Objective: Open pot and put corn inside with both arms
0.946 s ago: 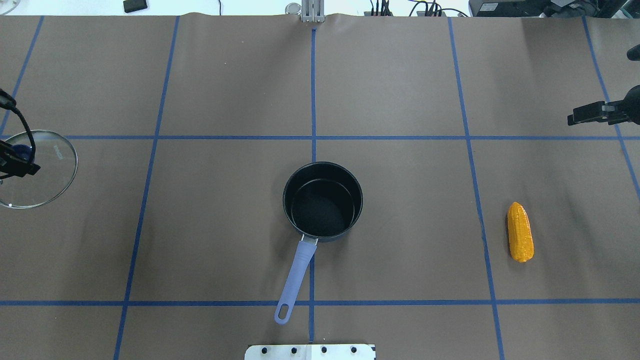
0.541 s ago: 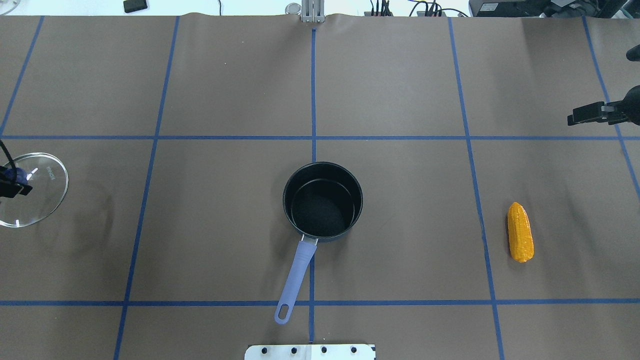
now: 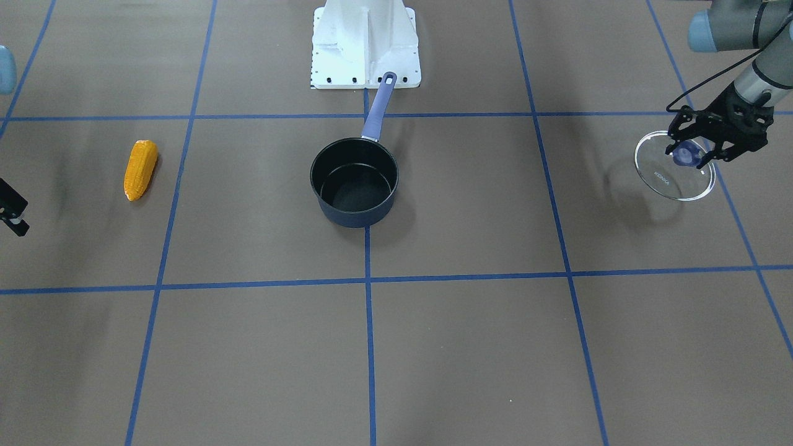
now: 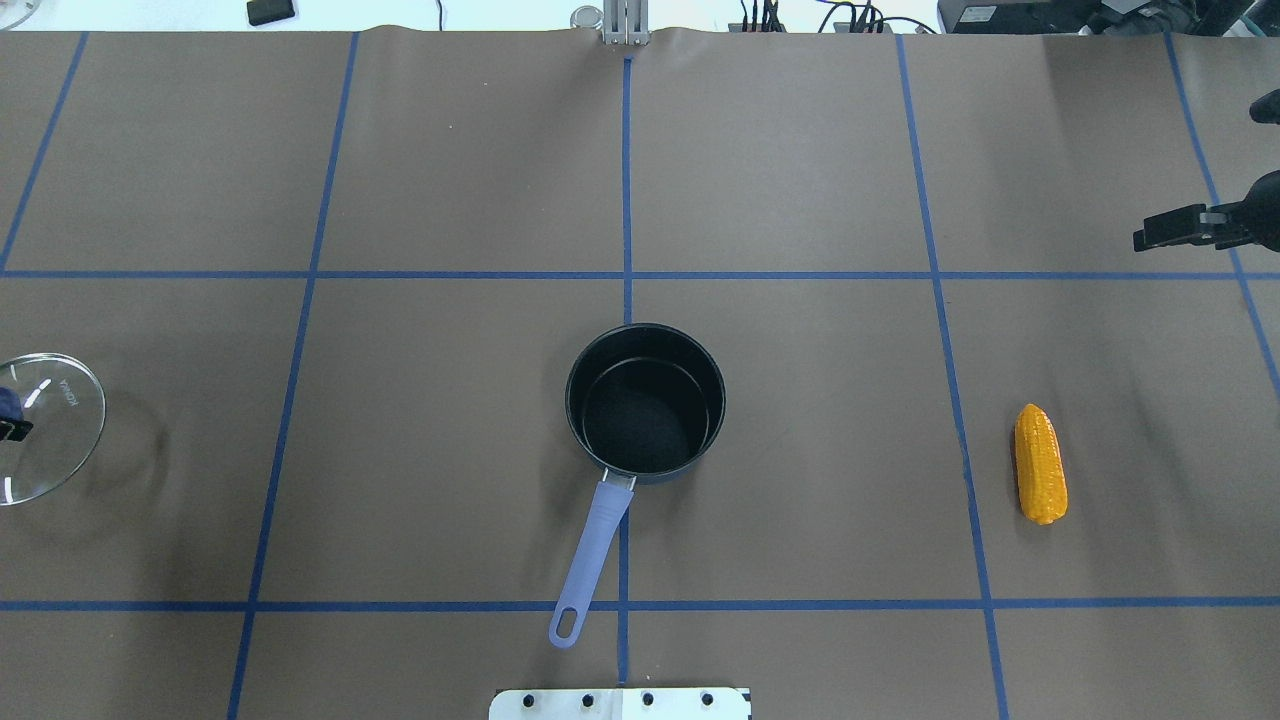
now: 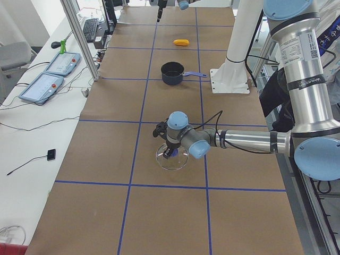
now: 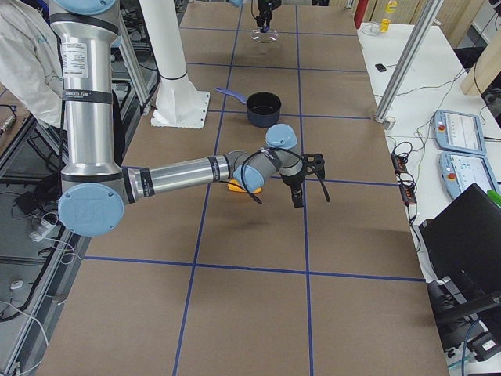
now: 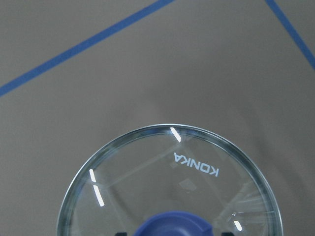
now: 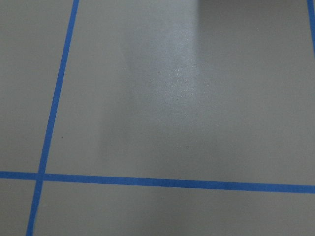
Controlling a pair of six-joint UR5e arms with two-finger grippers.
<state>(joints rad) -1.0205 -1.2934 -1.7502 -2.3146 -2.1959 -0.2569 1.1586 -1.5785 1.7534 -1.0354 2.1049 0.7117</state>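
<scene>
From my station the opening half looks done: the pot (image 4: 645,402) sits uncovered at the middle of the tabletop (image 4: 800,150), its black inside bare and its lavender handle (image 4: 592,555) pointing back toward the robot's base. My left hand (image 3: 687,153) is clenched on the purple knob (image 7: 172,223) of the glass lid (image 3: 666,179), holding it well off to the robot's left, far from the pot. The lid's shadow lies apart from it, so I judge it hangs above the tabletop and is not yet set down. The corn (image 4: 1040,464) lies untouched well to the robot's right of the pot, tapered end away from the base. My right hand (image 4: 1150,238) hovers apart from the corn, farther out from the base. Only its edge shows, but its fingers are spread wide open. By my reckoning the whole corn half remains: reach, grasp, carry over, drop it in the pot.
</scene>
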